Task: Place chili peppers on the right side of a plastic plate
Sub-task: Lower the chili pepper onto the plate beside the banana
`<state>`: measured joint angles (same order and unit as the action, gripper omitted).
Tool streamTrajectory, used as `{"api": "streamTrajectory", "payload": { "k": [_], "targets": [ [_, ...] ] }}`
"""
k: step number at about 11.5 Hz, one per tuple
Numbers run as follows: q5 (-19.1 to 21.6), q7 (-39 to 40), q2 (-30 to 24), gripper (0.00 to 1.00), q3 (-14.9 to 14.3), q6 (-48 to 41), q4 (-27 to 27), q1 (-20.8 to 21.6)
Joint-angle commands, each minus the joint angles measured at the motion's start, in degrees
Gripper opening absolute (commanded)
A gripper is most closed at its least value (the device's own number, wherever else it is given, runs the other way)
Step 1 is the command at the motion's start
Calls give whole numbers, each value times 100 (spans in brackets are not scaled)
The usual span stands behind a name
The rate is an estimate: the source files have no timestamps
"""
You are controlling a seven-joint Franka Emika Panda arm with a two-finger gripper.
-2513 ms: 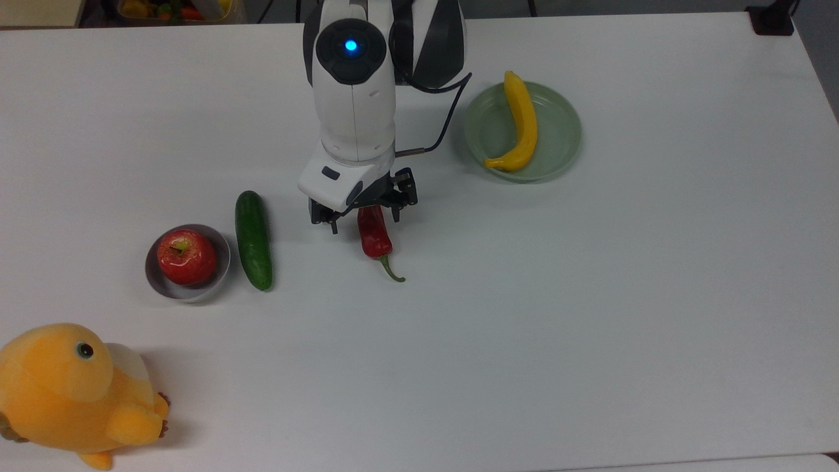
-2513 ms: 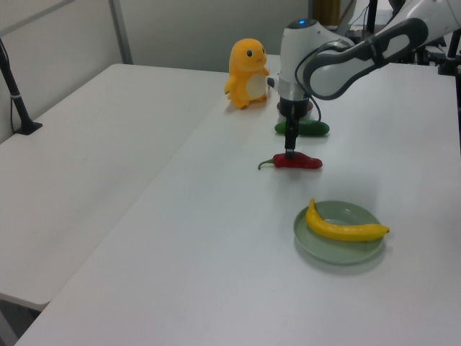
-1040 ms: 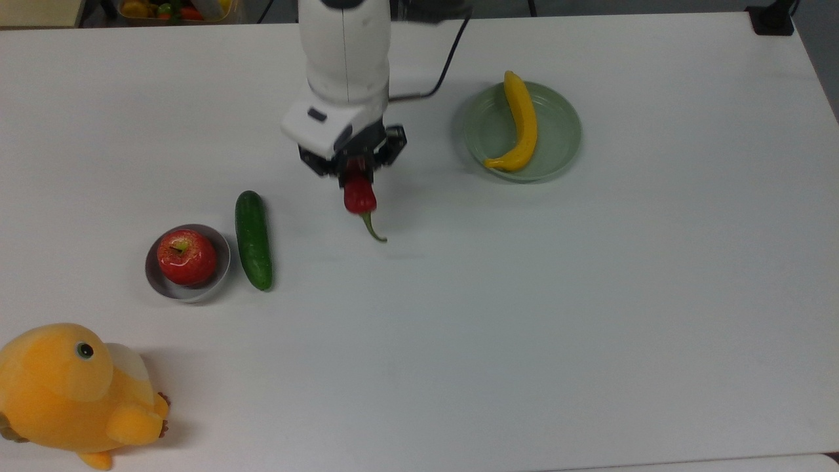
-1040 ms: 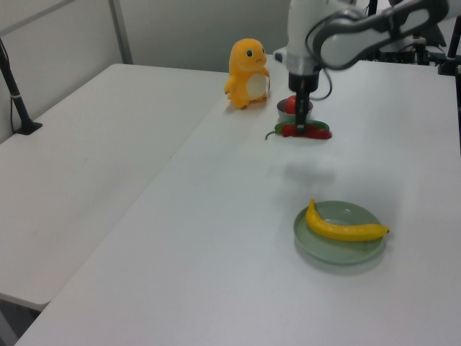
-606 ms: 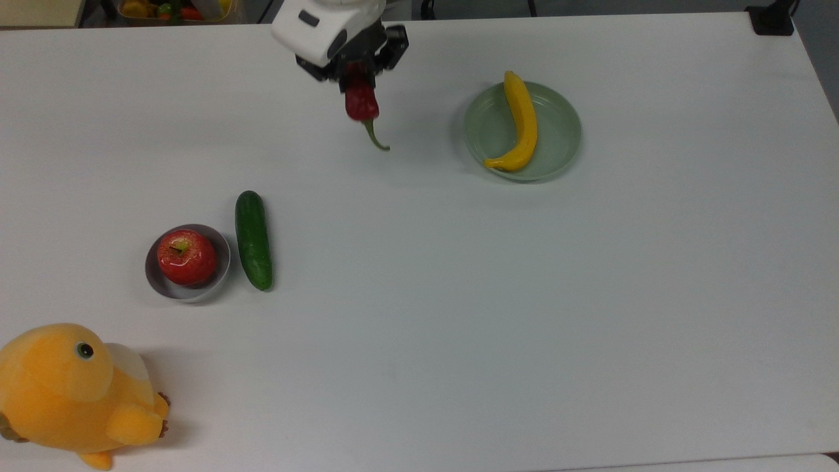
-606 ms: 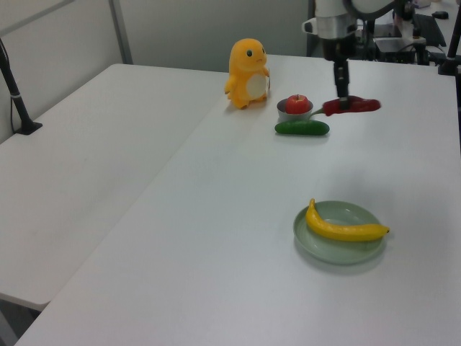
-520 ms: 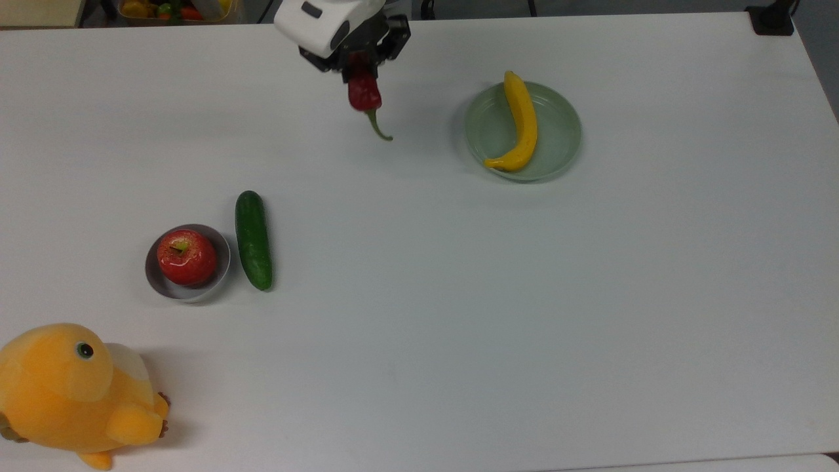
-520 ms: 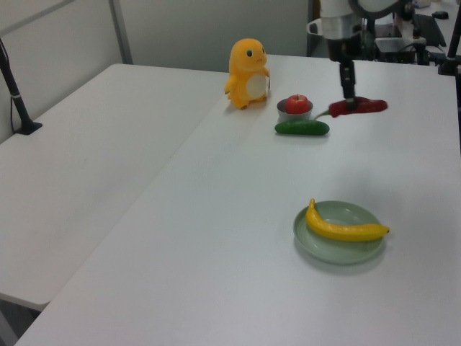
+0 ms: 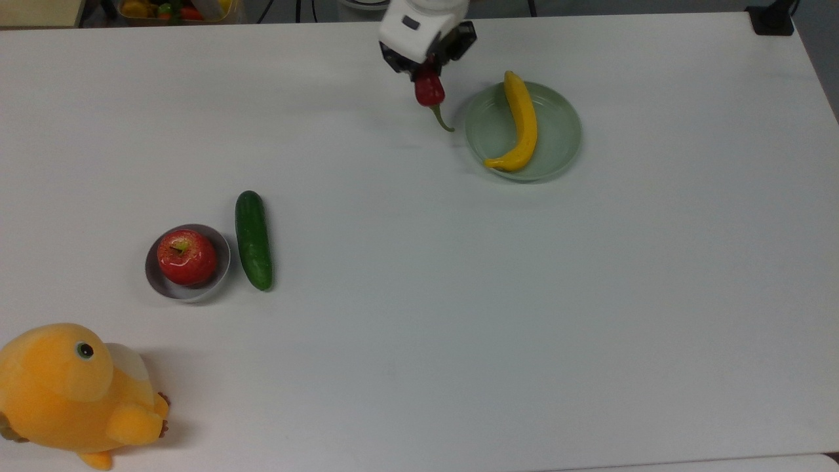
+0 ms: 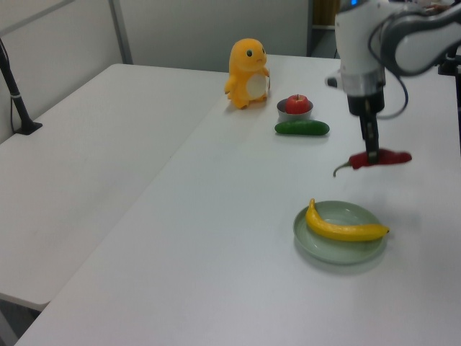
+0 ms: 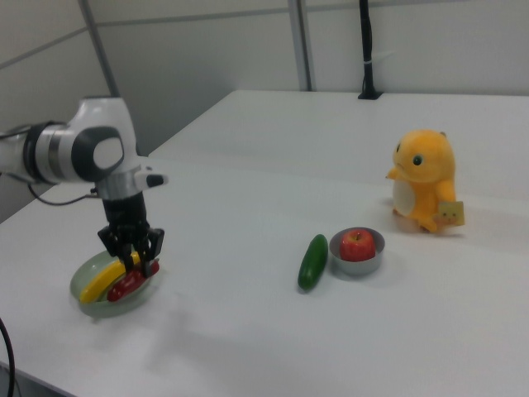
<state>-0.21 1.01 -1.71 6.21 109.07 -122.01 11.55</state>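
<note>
A white bench (image 9: 590,314) carries a few scattered things. The robot's hand (image 9: 427,65) hangs in the air, its fingers closed on the chili peppers (image 9: 430,92), a single dark-red chili lifted clear of the bench, its green stem trailing toward the top view's lower right. In the top view the chili sits just left of the plastic plate (image 9: 557,141), apparently not touching its rim, though the right view makes that gap hard to judge. A yellow banana (image 9: 521,124) lies across the plate's middle, leaving bare plate on either side of it. Well apart, toward the top view's left, a dark-green cucumber (image 9: 253,239) lies just beside a grey bowl (image 9: 221,262) holding a red apple (image 9: 187,257). An orange plush toy (image 9: 72,393) sits at the top view's lower left corner. To the top view's right of the plate the bench stretches bare to its edge, and the whole lower middle is open too.
</note>
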Motion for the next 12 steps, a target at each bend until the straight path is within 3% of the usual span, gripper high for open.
{"api": "streamTrajectory", "payload": {
  "k": [1, 5, 8, 9, 10, 12],
  "targets": [
    [-66, -924, 283, 24, 379, 1314, -621, 14],
    [-453, -1446, 540, 24, 477, 1916, -780, -12],
    [-453, -1621, 531, 39, 477, 1916, -719, -56],
    [-453, -1700, 531, 50, 477, 1925, -710, -57],
    [-444, -1840, 531, 71, 477, 1882, -623, -57],
    [-444, -2131, 505, 98, 477, 1820, -465, -100]
  ]
}}
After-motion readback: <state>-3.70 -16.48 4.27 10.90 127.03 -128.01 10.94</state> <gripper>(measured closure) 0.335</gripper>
